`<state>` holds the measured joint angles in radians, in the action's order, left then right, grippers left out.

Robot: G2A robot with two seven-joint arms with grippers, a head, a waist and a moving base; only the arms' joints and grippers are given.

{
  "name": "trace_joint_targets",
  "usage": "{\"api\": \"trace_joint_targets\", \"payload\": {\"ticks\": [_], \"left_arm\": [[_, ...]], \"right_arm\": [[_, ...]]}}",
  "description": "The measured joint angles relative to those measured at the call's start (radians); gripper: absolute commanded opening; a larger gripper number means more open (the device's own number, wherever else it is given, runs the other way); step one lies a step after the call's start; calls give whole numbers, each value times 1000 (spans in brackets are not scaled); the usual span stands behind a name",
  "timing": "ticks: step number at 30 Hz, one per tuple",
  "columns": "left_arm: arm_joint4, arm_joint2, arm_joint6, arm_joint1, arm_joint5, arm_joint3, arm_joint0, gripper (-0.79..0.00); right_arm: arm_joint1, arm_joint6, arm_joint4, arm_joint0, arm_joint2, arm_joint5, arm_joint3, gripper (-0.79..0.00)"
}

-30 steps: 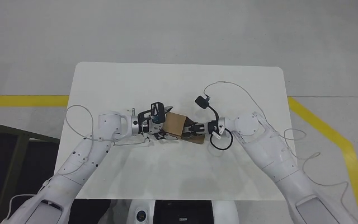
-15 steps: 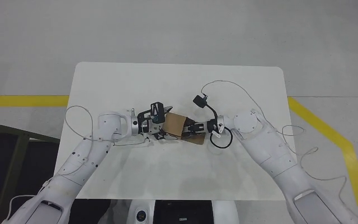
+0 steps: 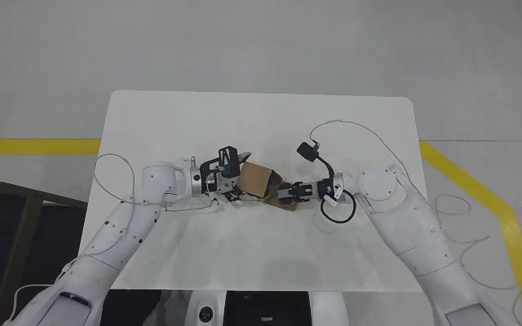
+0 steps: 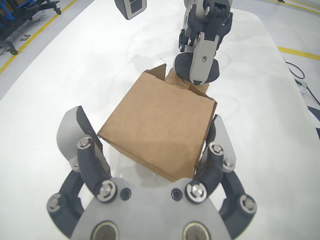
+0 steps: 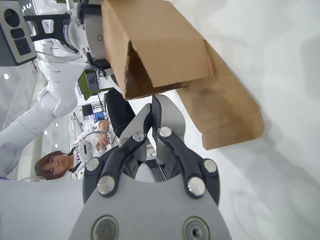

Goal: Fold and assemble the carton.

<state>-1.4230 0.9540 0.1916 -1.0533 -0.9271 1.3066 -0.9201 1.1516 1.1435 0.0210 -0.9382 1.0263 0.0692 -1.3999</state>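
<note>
Left wrist view: left gripper [image 4: 146, 113] is spread wide around the carton [image 4: 160, 126], one pad on each side wall, both look in contact. I read that as a loose brace across the body, holding it above the table [image 4: 50, 63].

Right gripper [image 4: 197, 81] sits at the far end of the carton from the left gripper, fingers pressed together, tips right at the cardboard edge. Right wrist view puts the open end [image 5: 140, 76] just ahead of those fingertips, nearly touching the lower lip. I can't tell whether any cardboard is pinched between the fingers or they're just nudging it.

Status as I judge it:
- Done: body is popped into a box shape, walls squared up, carton braced between the two grippers.
- Not done: the end facing the right gripper is open. One long flap [image 5: 225, 111] sticks out in the air above the table, out to the side of the right gripper. A short flap stands loose at the rim.
- Unknown: the end nearest the left gripper's palm is hidden by the carton itself.

Roughly halfway, I'd say. Left to do: fold the short flaps in, bring the long flap over, tuck it.

Risk: the left brace is across thin walls, so pushing the flaps could skew the tube.
</note>
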Motion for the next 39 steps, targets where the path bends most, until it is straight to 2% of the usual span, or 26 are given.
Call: {"api": "trace_joint_targets", "payload": {"ticks": [8,14,27,39], "left_arm": [[-3,5,1,0,-2,4,-3,0],[-5,7,1,0,-3,5,-5,0],[-9,9,-2,-1,-8,6,-5,0],[-16,11,1,-1,-7,8,-7,0]], "right_arm": [[-10,-37,56,16,25,10,4,-785],[3,-31,65,72,-22,41,42,-785],[30,12,5,132,-112,57,110,-785],[47,-72,-62,118,-137,86,152,-785]]}}
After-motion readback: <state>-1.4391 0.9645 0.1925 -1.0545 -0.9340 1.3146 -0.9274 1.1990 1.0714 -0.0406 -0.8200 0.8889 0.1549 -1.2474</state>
